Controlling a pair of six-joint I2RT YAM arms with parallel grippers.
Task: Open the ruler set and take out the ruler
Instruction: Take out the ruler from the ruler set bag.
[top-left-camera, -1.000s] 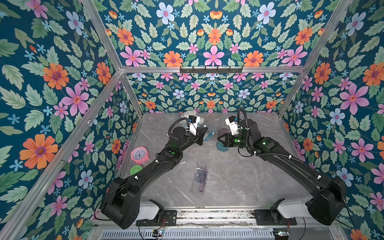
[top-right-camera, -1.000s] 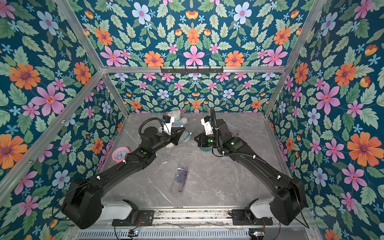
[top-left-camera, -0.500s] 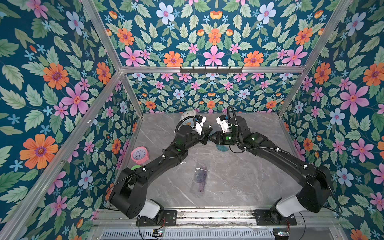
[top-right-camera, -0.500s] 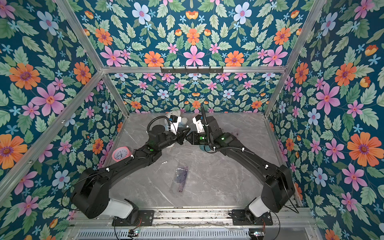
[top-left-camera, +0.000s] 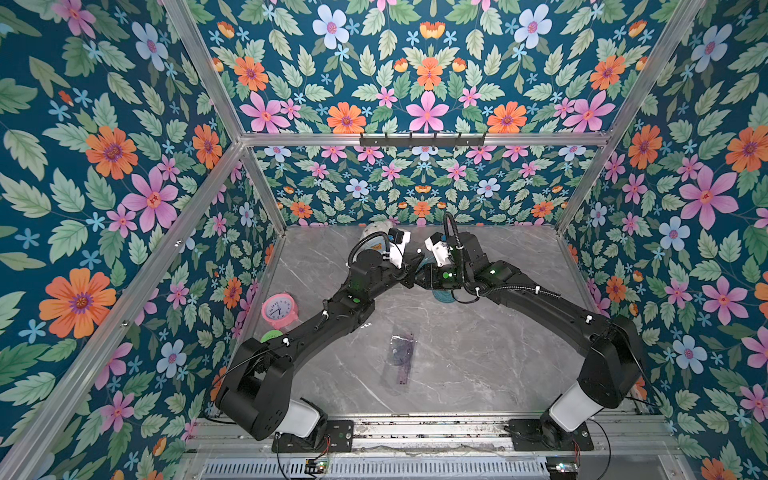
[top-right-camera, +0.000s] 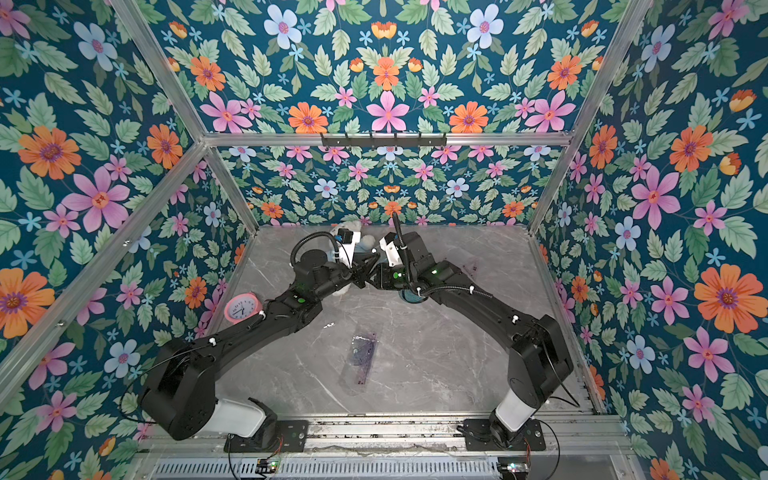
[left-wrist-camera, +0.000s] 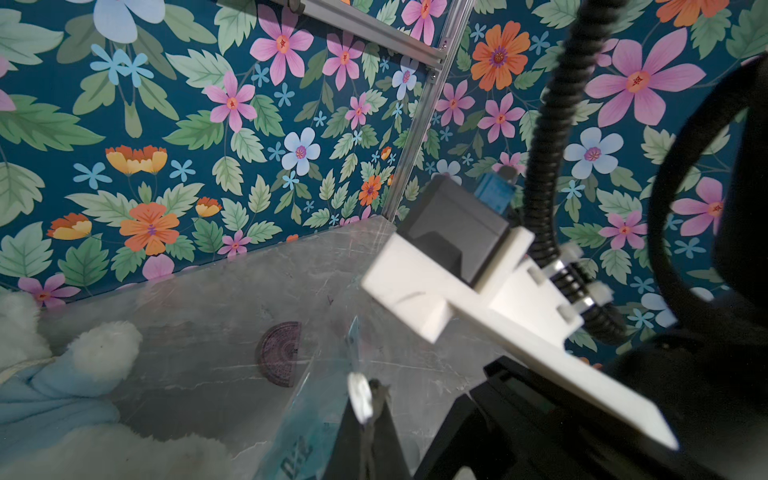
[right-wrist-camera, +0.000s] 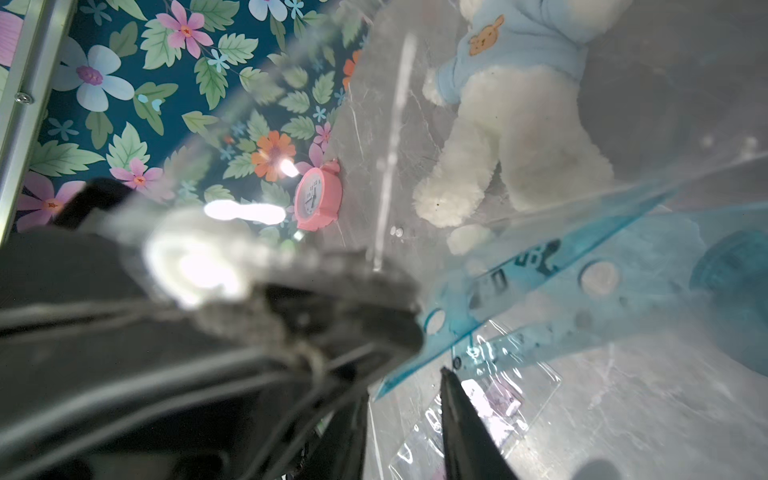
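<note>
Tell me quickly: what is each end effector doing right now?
Left end effector: closed, pinching the clear blue ruler set.
Right end effector: partly open at the ruler set's edge, apparently gripping nothing.

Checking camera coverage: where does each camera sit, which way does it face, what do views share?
Top views: high at the front, looking down on the table; left arm and right arm show.
Left wrist: behind the left gripper, facing the protractor.
Right wrist: behind the right gripper, facing the ruler set and clock.
Shared: both wrist views show the plush toy.

Plush toy mostly behind left arm
</note>
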